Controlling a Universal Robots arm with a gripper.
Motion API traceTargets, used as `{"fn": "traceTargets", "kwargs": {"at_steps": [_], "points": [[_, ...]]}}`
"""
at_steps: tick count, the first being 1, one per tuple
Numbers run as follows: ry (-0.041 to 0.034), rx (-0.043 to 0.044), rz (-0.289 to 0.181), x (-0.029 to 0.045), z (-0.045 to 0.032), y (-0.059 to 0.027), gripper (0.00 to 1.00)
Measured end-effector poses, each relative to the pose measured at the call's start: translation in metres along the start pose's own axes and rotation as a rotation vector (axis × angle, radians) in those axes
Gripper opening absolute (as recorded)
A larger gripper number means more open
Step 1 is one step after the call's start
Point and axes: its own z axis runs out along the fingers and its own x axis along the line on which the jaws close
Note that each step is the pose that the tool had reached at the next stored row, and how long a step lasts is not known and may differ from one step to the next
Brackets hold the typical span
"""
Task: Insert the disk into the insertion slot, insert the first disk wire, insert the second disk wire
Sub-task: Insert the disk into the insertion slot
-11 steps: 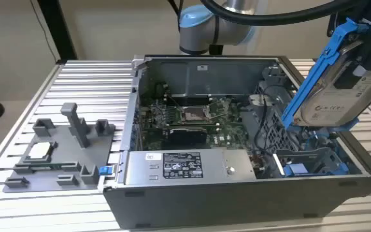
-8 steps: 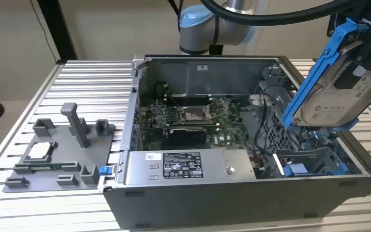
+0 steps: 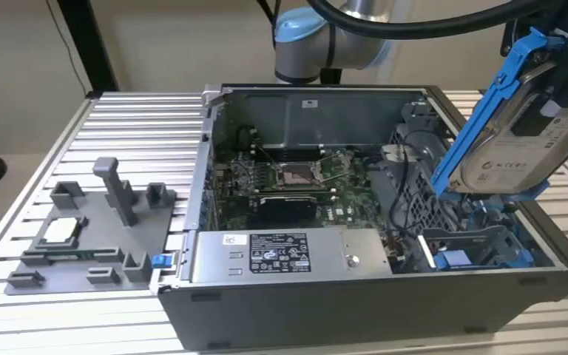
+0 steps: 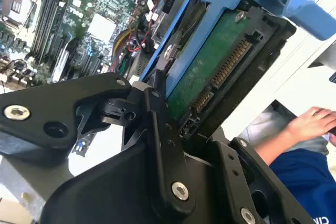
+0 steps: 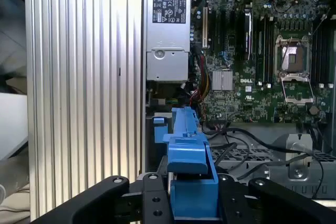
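The disk [image 3: 519,151], a silver-grey drive with a white label in a bright blue carrier frame, hangs tilted above the open computer case's corner at the exterior view's right. My gripper [image 3: 549,111] is shut on it from above. In the second wrist view the disk [image 4: 212,74] shows its green board and connectors, clamped between my black fingers [image 4: 157,114]. In the first wrist view the blue carrier [image 5: 188,156] sits between the fingers [image 5: 152,203]. The insertion slot [image 3: 472,248], a grey bay with blue tabs, lies just below the disk inside the case.
The silver labelled power-supply box [image 3: 284,255] lies along the case's near wall beside the slot. The motherboard [image 3: 284,177] fills the case floor, with black cables [image 3: 402,203] near the bay. A grey fixture [image 3: 92,237] stands on the slatted table. A person's hand [image 4: 315,121] is nearby.
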Motion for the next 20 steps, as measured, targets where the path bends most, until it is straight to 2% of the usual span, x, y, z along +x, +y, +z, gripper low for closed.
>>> {"fn": "traceTargets", "kwargs": {"at_steps": [3,6,7,14,17,20], "points": [[0.0001,0.0,0.0,0.0001,-0.0001,0.0,0.0],[-0.0001,0.0,0.0,0.0121,0.0001,-0.0002,0.0],[0.0,0.0,0.0,0.0127,0.0,-0.0002,0.0],[0.0,0.0001,0.0,0.0136,0.0003,-0.0001,0.0],[0.0001,0.0043,0.0,0.0137,0.0027,0.0001,0.0],[0.0048,0.0062,0.0,0.0136,0.0068,0.0,0.0]]}}
